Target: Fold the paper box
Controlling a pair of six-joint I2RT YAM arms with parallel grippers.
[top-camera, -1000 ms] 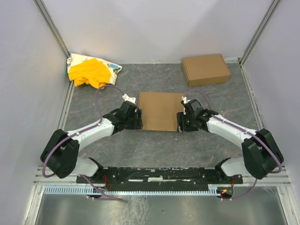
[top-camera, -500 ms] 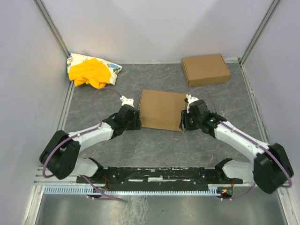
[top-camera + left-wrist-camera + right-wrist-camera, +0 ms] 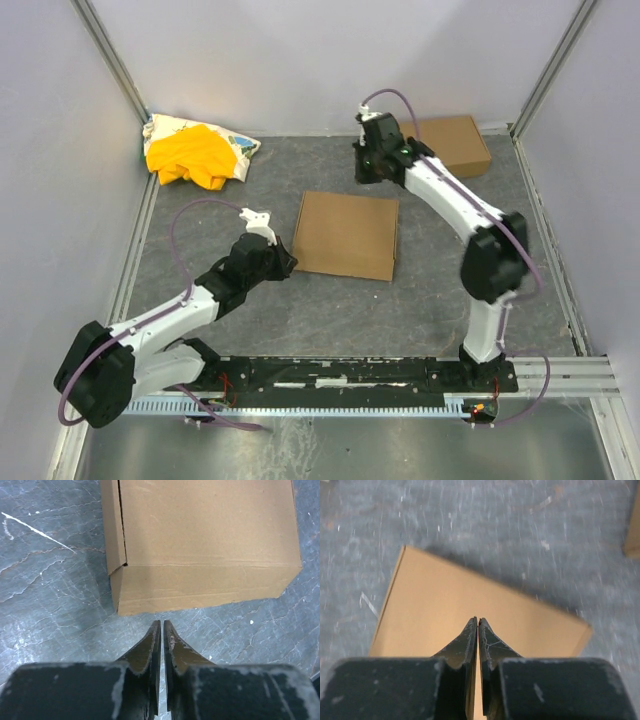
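The right arm has drawn back from the paper box (image 3: 346,235), which both arms flanked a second ago: it has swung up and toward the far wall, and the left gripper has only risen a little beside the box. On the grey marbled table (image 3: 250,330) the paper box lies closed and flat near the middle, turned slightly out of square. In the left wrist view a side flap stands a little proud at one corner. The ready-made cardboard box (image 3: 448,148) sits in the far right corner, partly behind the right arm. The yellow-and-white cloth heap (image 3: 195,150) lies in the far left corner, well apart from everything else. The left gripper (image 3: 161,625) points at the paper box's front wall near its left corner, just short of it and not touching, its fingers pressed together with only a thin slit between them. The right gripper (image 3: 477,621) hangs above the box's far edge, looking down on the lid, its fingers likewise pressed together and holding nothing.
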